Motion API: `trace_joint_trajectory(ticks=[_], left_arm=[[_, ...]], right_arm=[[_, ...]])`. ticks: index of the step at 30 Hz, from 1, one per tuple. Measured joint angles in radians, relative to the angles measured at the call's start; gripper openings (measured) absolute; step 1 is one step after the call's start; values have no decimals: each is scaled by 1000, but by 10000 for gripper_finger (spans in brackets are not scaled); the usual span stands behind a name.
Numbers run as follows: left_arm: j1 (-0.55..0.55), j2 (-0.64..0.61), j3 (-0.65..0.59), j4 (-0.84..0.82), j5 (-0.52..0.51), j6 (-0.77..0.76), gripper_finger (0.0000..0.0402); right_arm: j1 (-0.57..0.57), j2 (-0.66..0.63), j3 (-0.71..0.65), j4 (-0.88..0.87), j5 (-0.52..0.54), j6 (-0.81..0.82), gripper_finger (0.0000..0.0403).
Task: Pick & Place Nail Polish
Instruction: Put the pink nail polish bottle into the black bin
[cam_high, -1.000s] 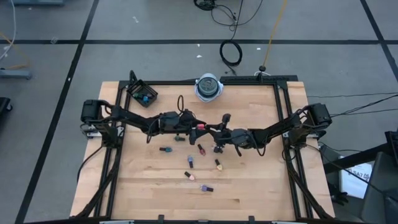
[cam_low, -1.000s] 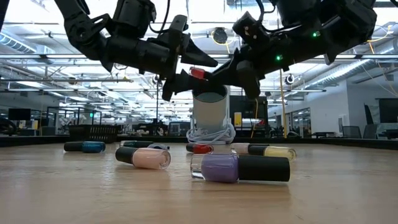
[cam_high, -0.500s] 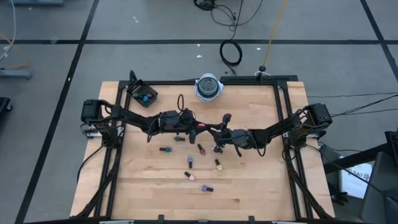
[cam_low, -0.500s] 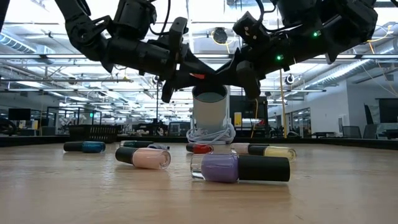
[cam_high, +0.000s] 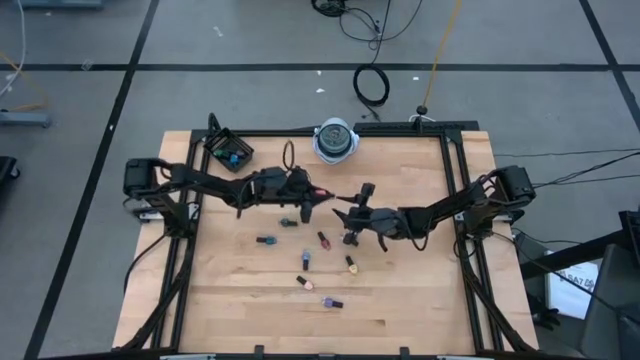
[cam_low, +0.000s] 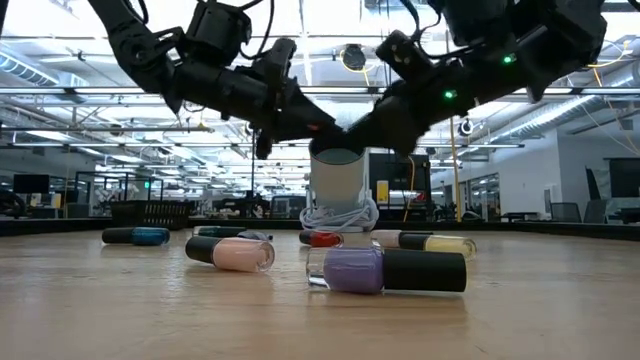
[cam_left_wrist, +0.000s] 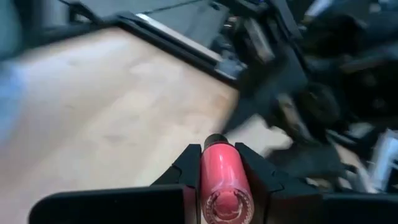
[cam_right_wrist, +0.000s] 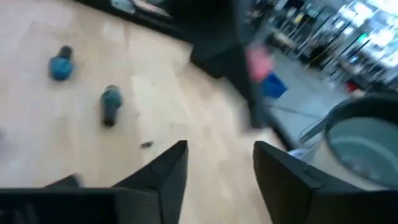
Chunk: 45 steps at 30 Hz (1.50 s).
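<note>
My left gripper hangs above the table's middle, shut on a pink nail polish bottle whose dark cap points away from the wrist. My right gripper stands open just to its right, tips toward it, with nothing between its fingers. The pink bottle shows as a blur beyond them. Several more bottles lie on their sides on the wood: teal, red, blue, yellow, pink and purple. My left gripper pinches the pink bottle's glass body between its two fingers, one on each side. The fingers reach nearly level from the table's left and lie along the bottle. The bottle is lifted clear of the table, lying about level, cap foremost.
A small black box with teal bottles in it sits at the far left corner. A round white-and-blue container stands at the far edge, middle. The black frame rail borders the table. Bare wood lies along the near edge.
My left gripper has shut on the pink bottle that my right gripper was holding up. My right gripper has then opened and let go. My left gripper has drawn a little toward the table's far edge with the bottle, clear of the right fingers.
</note>
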<state>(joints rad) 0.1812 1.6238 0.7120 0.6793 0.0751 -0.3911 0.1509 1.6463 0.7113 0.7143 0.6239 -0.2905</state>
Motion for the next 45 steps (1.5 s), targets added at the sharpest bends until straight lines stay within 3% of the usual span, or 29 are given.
trace_joint_trajectory(ticks=[5,10,15,18,23,30,35,45], left_arm=[[28,-129,1,-224,-155,87,53],[45,-280,1,-556,-492,150,53],[91,-371,0,-931,-844,54,53],[147,-387,0,-1090,-965,-48,53],[294,-374,-5,-1175,-984,-131,53],[495,-292,-45,-1147,-901,-165,53],[565,-245,-56,-1113,-825,-139,60],[593,-225,-56,-1107,-816,-129,218]], right_arm=[[-12,-78,1,-117,-103,119,200],[-20,-145,-18,-141,-127,135,197],[-31,-185,-65,-130,-127,152,188],[-42,-196,-81,-99,-127,170,187],[-49,-196,-82,-92,-128,174,186],[-49,-196,-82,-92,-129,174,183],[-49,-196,-82,-93,-129,174,183],[-49,-196,-82,-93,-129,174,183]])
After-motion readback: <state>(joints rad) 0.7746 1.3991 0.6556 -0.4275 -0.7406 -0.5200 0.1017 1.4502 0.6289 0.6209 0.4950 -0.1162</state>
